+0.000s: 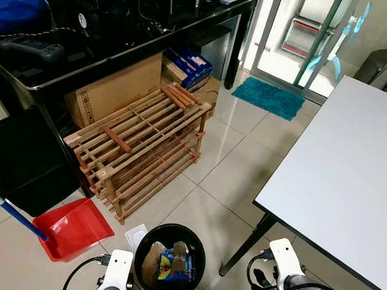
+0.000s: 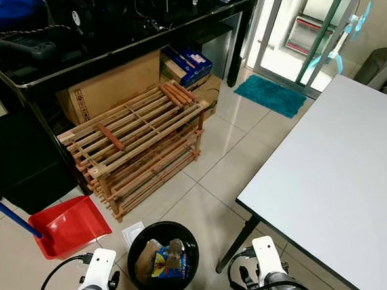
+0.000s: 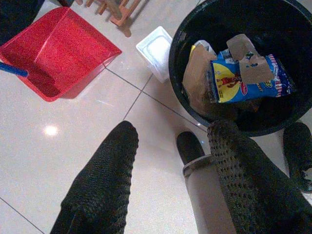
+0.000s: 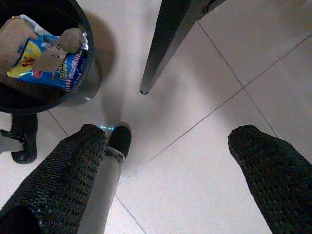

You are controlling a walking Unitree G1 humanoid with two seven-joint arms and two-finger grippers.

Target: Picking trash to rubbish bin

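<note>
A round black rubbish bin [image 1: 142, 256] stands on the tiled floor right below me, between my two arms. Inside lie brown cardboard scraps [image 3: 200, 73] and a blue and yellow snack packet [image 3: 243, 83]. A small white square tray [image 3: 157, 51] lies on the floor, touching the bin's far left side. My left gripper [image 3: 170, 161] hangs open over the tiles on the near left of the bin, holding nothing. On the bin's right my right gripper [image 4: 165, 161] is open too, near a black table leg [image 4: 163, 44].
A red dustpan [image 1: 74, 228] with a blue handle lies left of the bin. Beyond it a wooden slatted rack [image 1: 141, 145] stands against a black desk [image 1: 109, 55] with cardboard boxes under it. A white table [image 1: 346, 175] fills the right; a teal mat [image 1: 268, 96] lies by the door.
</note>
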